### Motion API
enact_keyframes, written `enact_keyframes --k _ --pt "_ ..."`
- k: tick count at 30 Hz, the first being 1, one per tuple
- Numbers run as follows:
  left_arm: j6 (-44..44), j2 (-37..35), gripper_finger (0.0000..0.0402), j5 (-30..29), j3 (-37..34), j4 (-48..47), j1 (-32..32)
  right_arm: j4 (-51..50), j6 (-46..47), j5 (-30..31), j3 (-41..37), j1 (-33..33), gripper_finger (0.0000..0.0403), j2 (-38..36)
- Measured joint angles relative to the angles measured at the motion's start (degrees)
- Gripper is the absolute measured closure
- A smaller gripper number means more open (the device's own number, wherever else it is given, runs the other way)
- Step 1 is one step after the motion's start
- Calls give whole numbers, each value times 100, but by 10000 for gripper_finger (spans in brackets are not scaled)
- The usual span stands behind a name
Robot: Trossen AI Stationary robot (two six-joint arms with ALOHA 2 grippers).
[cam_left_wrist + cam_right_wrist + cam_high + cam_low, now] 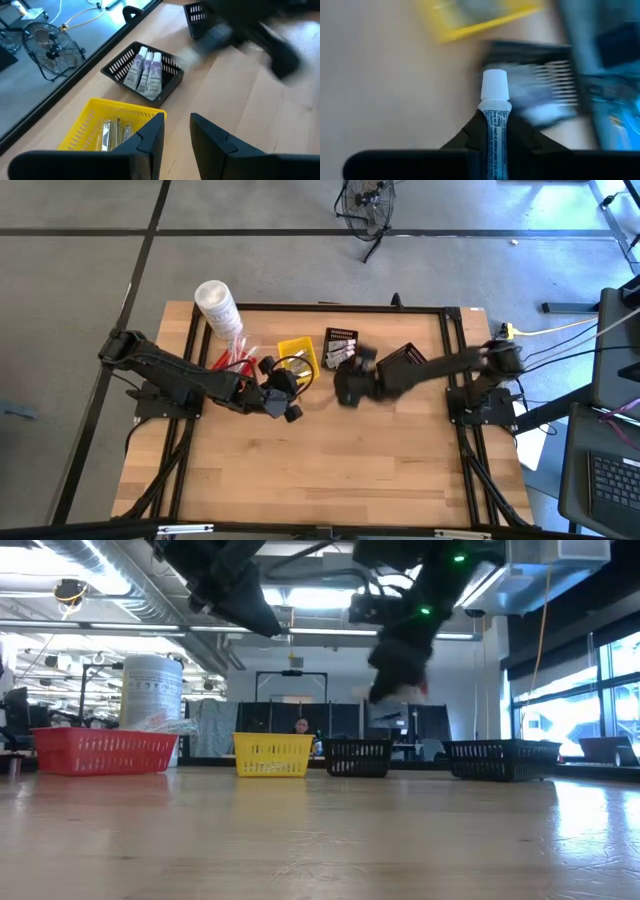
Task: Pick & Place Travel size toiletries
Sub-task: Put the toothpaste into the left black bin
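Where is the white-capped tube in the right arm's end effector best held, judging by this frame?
On its flat printed body just below the neck, as the right end effector has it now: the white-capped tube sits clamped between the fingers, cap pointing forward. The flat body gives two broad faces to press; the round cap would likely slip. The left end effector hangs open above the yellow basket.

Grey floor (80, 290), standing fan (365, 205), bright windows (560, 705), ceiling ducts (110, 580).

Bright, even light falls on the wooden table (330, 450) from ceiling lamps and side windows – shadows stay soft, the near tabletop in the low view is unfocused, and the right wrist view has heavy motion blur.
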Motion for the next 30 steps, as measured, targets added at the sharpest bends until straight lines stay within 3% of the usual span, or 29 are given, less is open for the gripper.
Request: enact_keyframes --k 5,12,19,22,30 --pt "0 0 314 0 0 8 0 381 -456 -11 12 -1038 354 -220" --pt "0 0 314 7 0 -16 0 1349 -1350 -1946 20 -2014 341 128" --pt "14 0 313 11 0 -28 0 1383 -2270 -2067 20 -2268 331 505" --pt "40 0 313 4 0 -28 7 1369 -2426 -2058 18 -2322 304 580" --pt "48 0 313 6 -2 -28 7 1398 -2406 -2045 24 -2311 183 516"
